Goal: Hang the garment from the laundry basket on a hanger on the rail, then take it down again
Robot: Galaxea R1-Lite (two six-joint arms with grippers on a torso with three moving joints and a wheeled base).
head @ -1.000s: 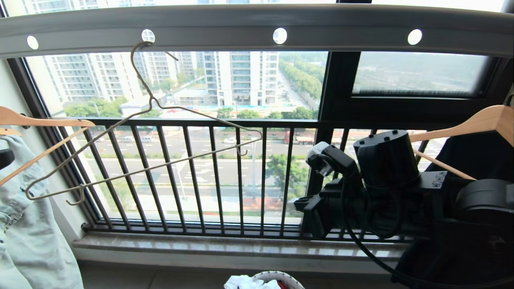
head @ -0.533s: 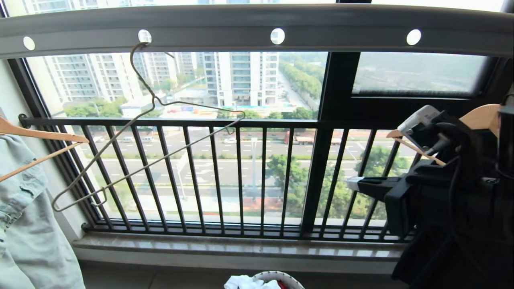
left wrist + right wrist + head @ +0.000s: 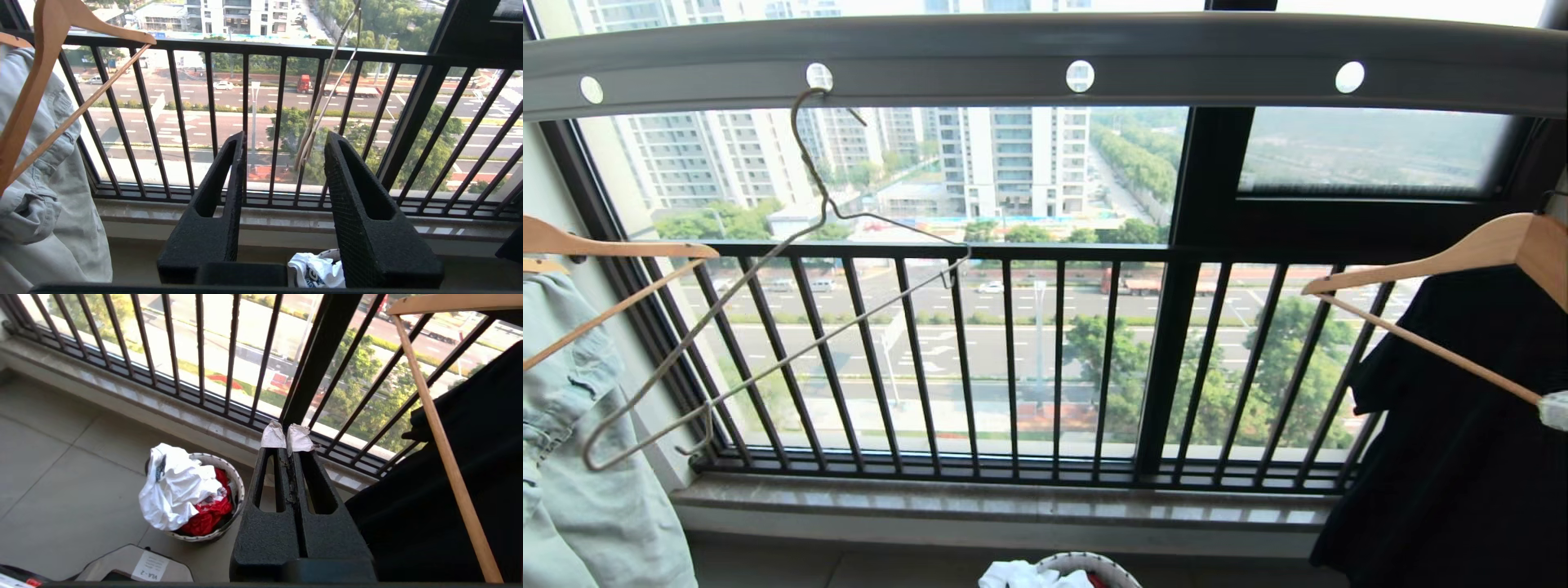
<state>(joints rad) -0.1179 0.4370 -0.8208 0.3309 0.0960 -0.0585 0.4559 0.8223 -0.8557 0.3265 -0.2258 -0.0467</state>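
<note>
Basket (image 3: 229, 486) shows whole only in the right wrist view, on the floor by the sill, with the white garment (image 3: 175, 490) heaped over a red garment (image 3: 206, 516); the head view catches just its rim (image 3: 1086, 563). Hanger (image 3: 768, 327) hangs empty from a hole in the rail (image 3: 1045, 57), long axis slanting down toward the denim jacket (image 3: 580, 457). Left end effector (image 3: 284, 143) is parted, holding nothing, in front of the window bars (image 3: 1029, 359). Right end effector (image 3: 287, 439) is closed, empty, beside a black garment (image 3: 449, 477) on a wooden hanger (image 3: 441, 449).

The grey tiled floor (image 3: 61, 469) carries the laundry basket (image 3: 235, 486) below the window sill (image 3: 1013, 506)
</note>
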